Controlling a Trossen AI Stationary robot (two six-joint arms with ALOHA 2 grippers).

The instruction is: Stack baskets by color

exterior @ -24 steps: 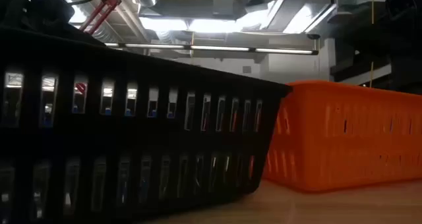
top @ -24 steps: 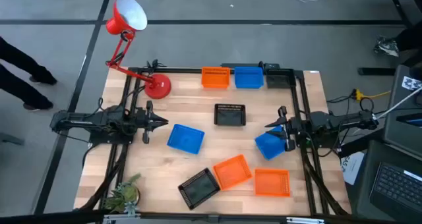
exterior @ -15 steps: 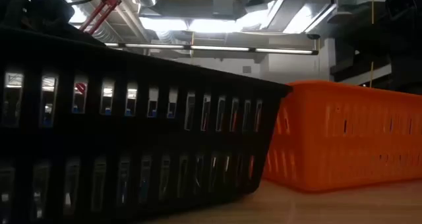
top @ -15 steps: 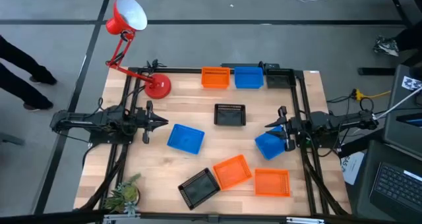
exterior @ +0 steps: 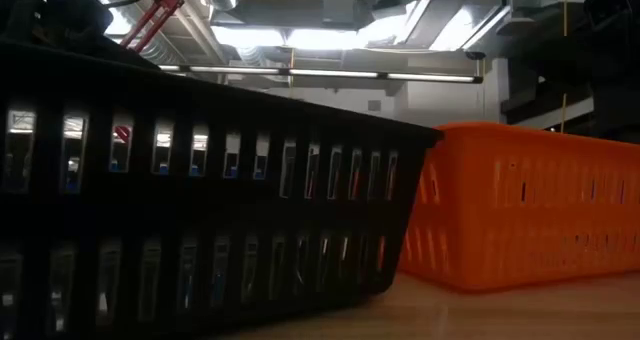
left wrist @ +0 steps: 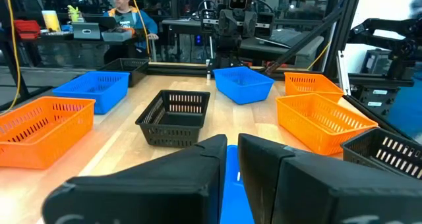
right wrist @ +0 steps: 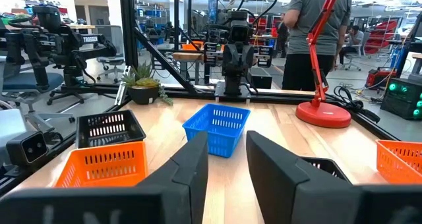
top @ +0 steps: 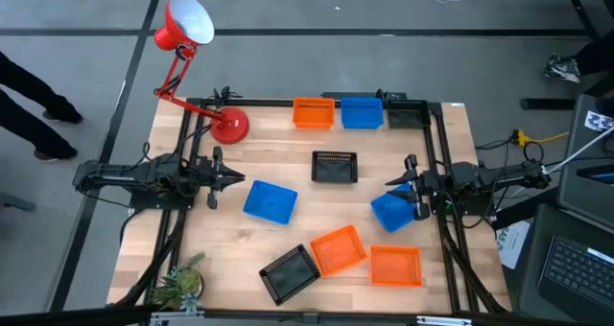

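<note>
Barely begun: no perforated plastic basket is stacked. The right claw (top: 396, 186), part-open, sits over a tilted blue basket (top: 390, 211); the left claw (top: 235, 178) stands narrow, empty.

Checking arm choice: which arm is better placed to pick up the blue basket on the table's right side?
Right. Its open gripper sits right at that blue basket. The left gripper waits across the table, by another blue basket.

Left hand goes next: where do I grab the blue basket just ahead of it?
The blue basket sits upright, mouth open, one short wall facing the left hand. Pinch that wall's rim from above, probably one finger inside.
</note>
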